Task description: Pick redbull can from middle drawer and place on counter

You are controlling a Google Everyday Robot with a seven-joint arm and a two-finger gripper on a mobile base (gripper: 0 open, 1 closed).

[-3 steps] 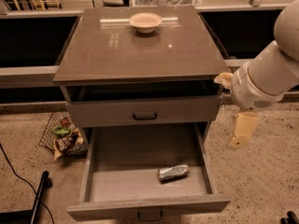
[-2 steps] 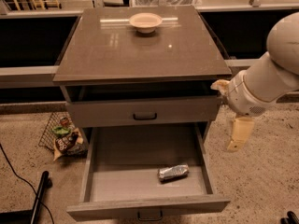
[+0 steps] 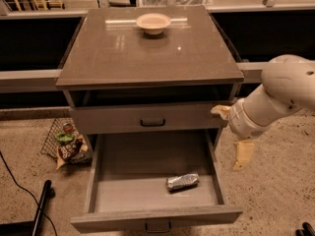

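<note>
Because the middle drawer [image 3: 128,181] stands pulled well out beyond the front edge of the tabletop [image 3: 147,58], its grey floor is open from above and the redbull can [image 3: 182,182] can be reached without moving anything else; the can lies on its side on that floor, right of the middle and nearer the drawer's front wall than its back, close to the right wall but apart from it; it is the only thing in the drawer; the gripper [image 3: 227,137] hangs beside the cabinet just below and outside the tabletop's front right corner, at the end of the white arm [image 3: 280,92], above and to the right of the can and not touching it; its tan fingers [image 3: 243,154] are spread wide and hold nothing, which I judge suits an approach before the grasp, so the pick is not yet begun; the drawer front [image 3: 147,118] above is shut, and the reach should stay clear of it; a tan bowl [image 3: 153,22] sits at the middle of the tabletop's far edge, nothing showing inside it, leaving bare surface toward the front edge for the can; on the floor off the front left corner, a wire basket [image 3: 66,144] holds a few packets
</note>
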